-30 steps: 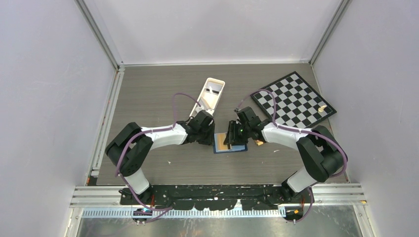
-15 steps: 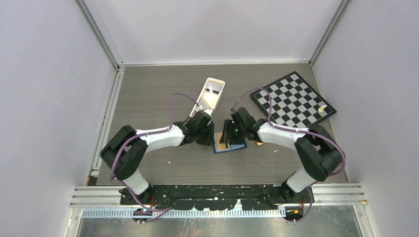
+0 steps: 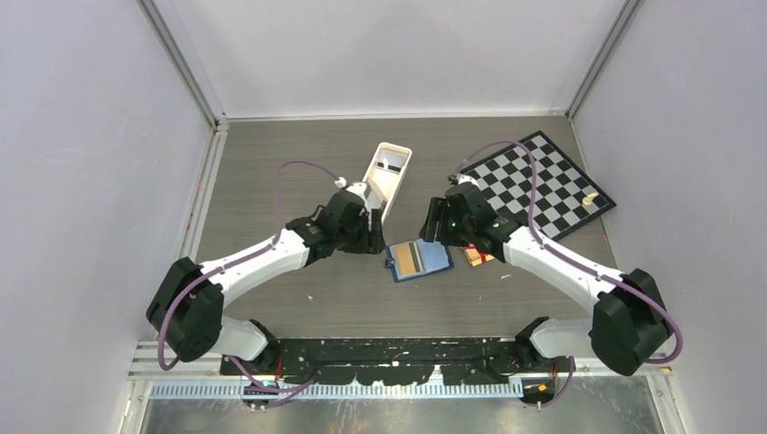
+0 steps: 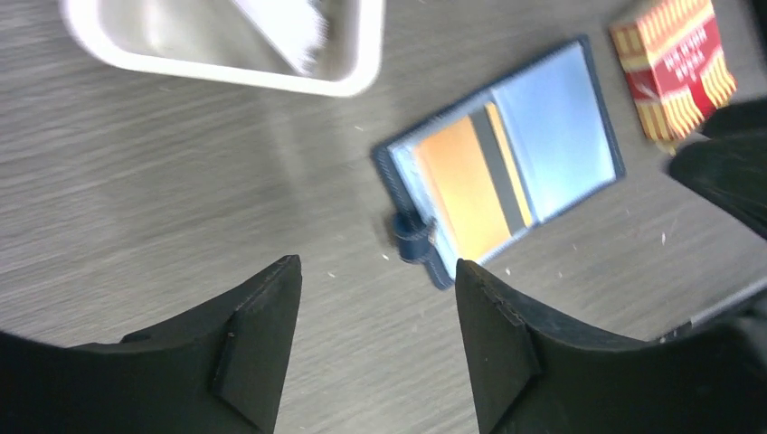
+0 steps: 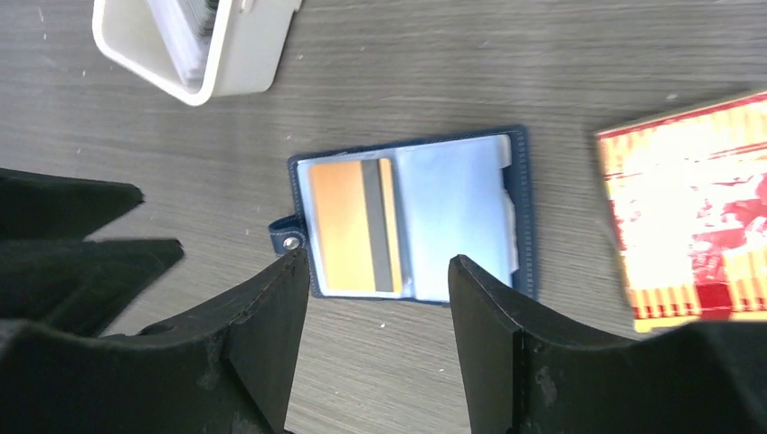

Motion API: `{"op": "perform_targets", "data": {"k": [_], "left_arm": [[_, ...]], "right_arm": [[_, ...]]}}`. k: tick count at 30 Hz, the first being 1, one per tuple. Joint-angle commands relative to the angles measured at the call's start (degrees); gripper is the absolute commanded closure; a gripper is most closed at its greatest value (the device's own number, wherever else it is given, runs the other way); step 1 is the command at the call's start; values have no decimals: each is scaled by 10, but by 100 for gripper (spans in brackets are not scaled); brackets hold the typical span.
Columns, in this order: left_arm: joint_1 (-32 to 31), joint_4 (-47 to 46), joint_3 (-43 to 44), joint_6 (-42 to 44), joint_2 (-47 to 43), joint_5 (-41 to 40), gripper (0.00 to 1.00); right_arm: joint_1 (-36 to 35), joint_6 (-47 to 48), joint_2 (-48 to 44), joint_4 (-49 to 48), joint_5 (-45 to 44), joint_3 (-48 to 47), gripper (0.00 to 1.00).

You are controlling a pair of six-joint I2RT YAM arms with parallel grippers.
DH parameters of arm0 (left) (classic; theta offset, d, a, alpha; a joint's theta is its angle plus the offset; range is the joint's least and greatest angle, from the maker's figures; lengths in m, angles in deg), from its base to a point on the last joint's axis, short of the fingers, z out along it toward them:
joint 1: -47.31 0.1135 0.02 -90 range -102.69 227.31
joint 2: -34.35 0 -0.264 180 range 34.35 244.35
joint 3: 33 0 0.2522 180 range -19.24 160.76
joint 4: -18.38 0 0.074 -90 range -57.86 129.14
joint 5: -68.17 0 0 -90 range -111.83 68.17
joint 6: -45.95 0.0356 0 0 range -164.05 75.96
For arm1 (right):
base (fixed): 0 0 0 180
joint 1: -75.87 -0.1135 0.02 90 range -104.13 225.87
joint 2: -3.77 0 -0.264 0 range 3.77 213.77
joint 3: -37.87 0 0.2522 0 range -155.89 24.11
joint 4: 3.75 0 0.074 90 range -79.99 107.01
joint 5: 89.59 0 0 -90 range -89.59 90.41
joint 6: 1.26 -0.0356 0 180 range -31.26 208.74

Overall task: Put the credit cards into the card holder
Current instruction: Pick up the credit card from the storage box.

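**A:** Credit cards: one tan card (image 5: 355, 226) is already tucked into the left pocket of the card holder (image 5: 452, 217), which is laid open flat on the table (image 5: 588, 54). More seem to be stacked in the white tray (image 5: 244, 63).

**B:** Thin, stiff, slick plastic, probably light too. They're best pinched across the long edges. Left gripper (image 4: 375, 271) and right gripper (image 5: 375, 258) are both spread wide, and nothing is held.
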Motion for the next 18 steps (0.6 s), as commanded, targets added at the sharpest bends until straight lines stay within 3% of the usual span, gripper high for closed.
{"op": "perform_targets", "data": {"k": [1,10,18], "left_arm": [[55,4,18,-29,-8,-11,33],[123,-126,9,-146,42,-26,31],[137,-129,31,-159,90,-75,33]], "right_arm": [[18,27,-36,21,-42,-3,37],[20,47,-70,15,-29,23,46],[21,58,-111,-6,-17,56,47]]}}
